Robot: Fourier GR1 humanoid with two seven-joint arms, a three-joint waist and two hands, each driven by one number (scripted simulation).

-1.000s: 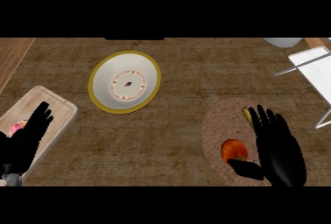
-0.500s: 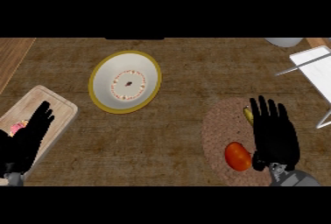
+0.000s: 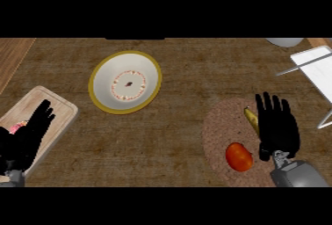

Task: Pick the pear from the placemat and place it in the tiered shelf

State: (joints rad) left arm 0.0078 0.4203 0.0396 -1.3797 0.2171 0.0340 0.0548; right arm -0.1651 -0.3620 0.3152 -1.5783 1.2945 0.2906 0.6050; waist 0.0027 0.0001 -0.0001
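2 items lie on our placemat (image 3: pixel 224 127) in the head view, so our right hand (image 3: pixel 277 127), flat with straight fingers and holding nothing, could curl on the red-orange fruit (image 3: pixel 239 156) instead of the yellow-green pear (image 3: pixel 251 119) at its finger edge. our left hand (image 3: pixel 26 140) rests open over the cutting board (image 3: pixel 48 103).

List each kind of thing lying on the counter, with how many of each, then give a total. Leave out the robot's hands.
Round woven placemat: 1
Red-orange fruit: 1
Yellow-green fruit: 1
Yellow-rimmed white plate: 1
Light wooden cutting board: 1
White tiered shelf: 1
Pink item: 1
Total: 7
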